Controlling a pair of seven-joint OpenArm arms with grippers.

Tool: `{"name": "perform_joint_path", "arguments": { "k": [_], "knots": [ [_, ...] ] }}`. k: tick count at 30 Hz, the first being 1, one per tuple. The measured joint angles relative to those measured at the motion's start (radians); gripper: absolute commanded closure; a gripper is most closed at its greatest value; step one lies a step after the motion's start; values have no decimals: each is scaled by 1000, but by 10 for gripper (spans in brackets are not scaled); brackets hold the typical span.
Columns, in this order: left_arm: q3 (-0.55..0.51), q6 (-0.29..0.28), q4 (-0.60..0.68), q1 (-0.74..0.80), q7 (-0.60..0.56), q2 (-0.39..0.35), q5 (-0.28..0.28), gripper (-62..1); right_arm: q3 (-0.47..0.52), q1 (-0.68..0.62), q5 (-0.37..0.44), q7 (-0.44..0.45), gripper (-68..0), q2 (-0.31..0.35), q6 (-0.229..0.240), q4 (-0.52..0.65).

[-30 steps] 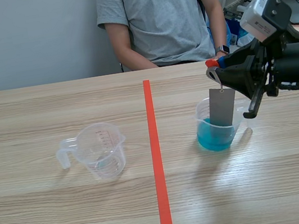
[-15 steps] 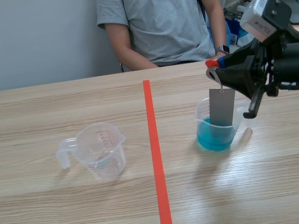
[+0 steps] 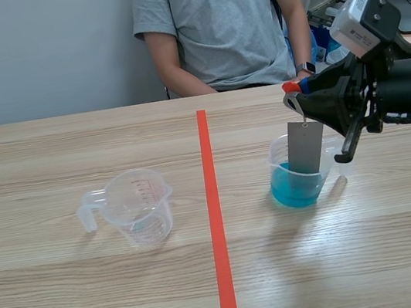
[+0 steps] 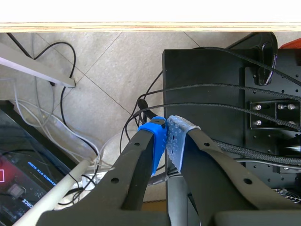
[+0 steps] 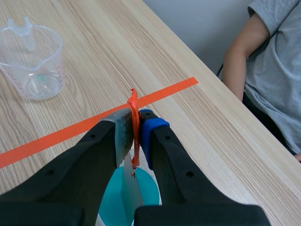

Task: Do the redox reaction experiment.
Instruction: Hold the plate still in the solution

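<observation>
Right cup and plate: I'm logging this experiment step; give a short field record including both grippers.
Blue cup: holds blue liquid
Metal plate: hangs upright, lower end in the liquid
Right gripper: shut on orange tie carrying the plate
Empty cup: across the tape line
Left gripper: shut on nothing, below table edge

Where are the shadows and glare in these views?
Scene view: the clear plastic cup of blue liquid casts a soft shadow rightward on the light wooden table; pale sheen nearer the camera. Left wrist view: strip beyond the table's edge is blown white.
</observation>
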Motion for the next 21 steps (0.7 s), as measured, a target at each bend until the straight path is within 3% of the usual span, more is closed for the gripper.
{"name": "perform_joint_path", "arguments": {
  "k": [14, 21],
  "knots": [
    [0, 0, 0, 0, 0, 0, 0, -36, 82, 0, 5, -44, -13, 0, 2, 57],
    [0, 0, 0, 0, 0, 0, 0, -36, 85, 0, 105, -92, -13, 36, 2, 141]
  ]
}}
